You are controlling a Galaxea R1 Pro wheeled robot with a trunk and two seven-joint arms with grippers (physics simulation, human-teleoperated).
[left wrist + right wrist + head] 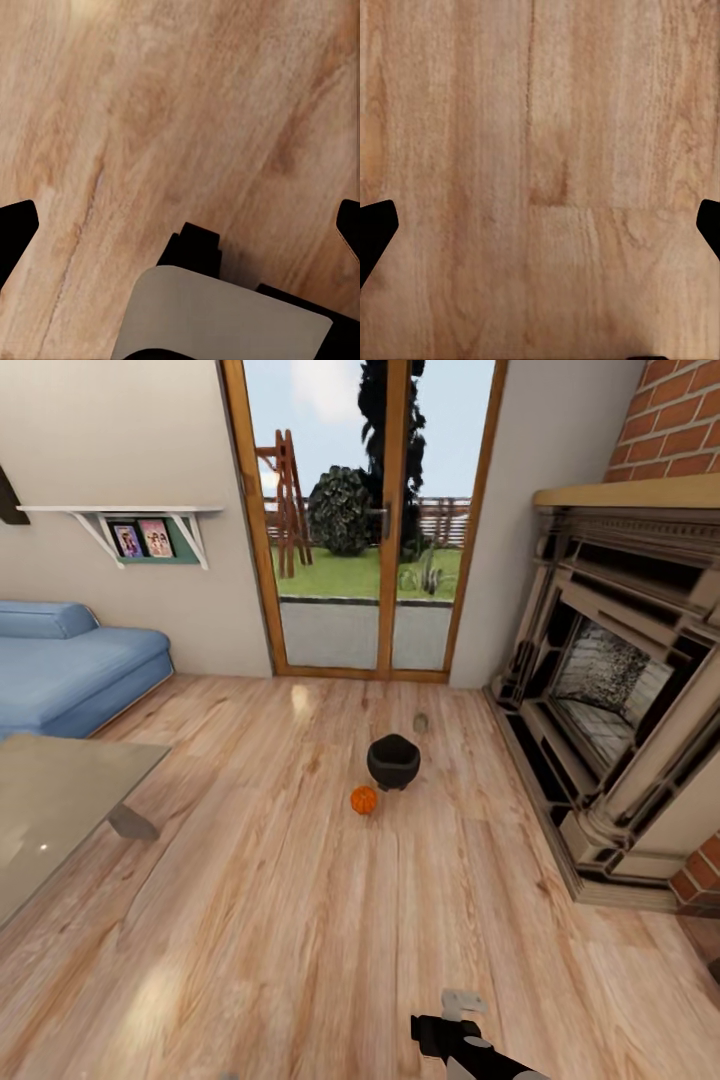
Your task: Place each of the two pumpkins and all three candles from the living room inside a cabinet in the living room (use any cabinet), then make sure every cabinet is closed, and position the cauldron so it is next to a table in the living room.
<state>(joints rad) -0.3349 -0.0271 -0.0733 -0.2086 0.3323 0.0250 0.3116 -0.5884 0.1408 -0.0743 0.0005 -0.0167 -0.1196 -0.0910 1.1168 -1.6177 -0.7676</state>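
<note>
- Cauldron [393,761]: a matte black rounded pot standing upright on the wooden floor [300,920], in the open middle of the room, well ahead of both grippers and apart from the table.
- Pumpkin [364,799]: a small orange ribbed ball on the floor just beside the cauldron, on its nearer side; whether the two touch cannot be told.
- Candle [421,722]: a short dull tan stub on the floor beyond the cauldron, toward the glass door [365,520].
- Right gripper [458,1010]: seen at the lower edge of the head view, far short of the cauldron. In the right wrist view its dark fingertips [375,225] stand wide apart at the picture's two edges, with bare floorboards between them and nothing held.
- Left gripper [180,225]: its fingertips [16,225] likewise spread wide over bare floor, empty.
- Table [60,800]: a glass-topped low table, well apart from the cauldron.
- Sofa [70,670]: blue, beyond the table.
- Fireplace [620,690]: set in brick, on the side away from the table.
</note>
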